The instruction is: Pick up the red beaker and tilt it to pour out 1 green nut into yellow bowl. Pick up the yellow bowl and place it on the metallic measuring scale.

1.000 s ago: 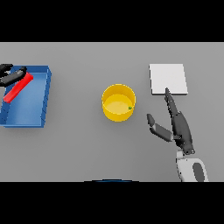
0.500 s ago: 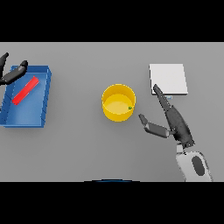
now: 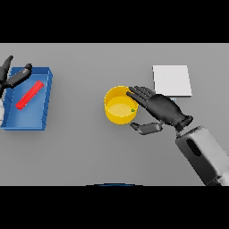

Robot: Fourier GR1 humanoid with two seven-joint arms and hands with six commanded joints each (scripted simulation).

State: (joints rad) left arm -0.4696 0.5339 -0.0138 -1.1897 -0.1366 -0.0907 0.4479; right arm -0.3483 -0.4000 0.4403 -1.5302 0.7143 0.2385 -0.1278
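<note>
inside, a green nut [image 3: 133, 109] in yellow bowl [image 3: 117, 114]; red beaker [image 3: 29, 95] in blue tray [image 3: 44, 112]

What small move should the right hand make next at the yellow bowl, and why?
Probably it should close its fingers and thumb on the bowl's rim. The right hand is open at the right side of the yellow bowl, fingers over the rim, thumb just below it, not yet gripping. A green nut already lies inside, and the scale waits to the upper right.

One head view looks down onto the table [image 3: 89, 152].
</note>
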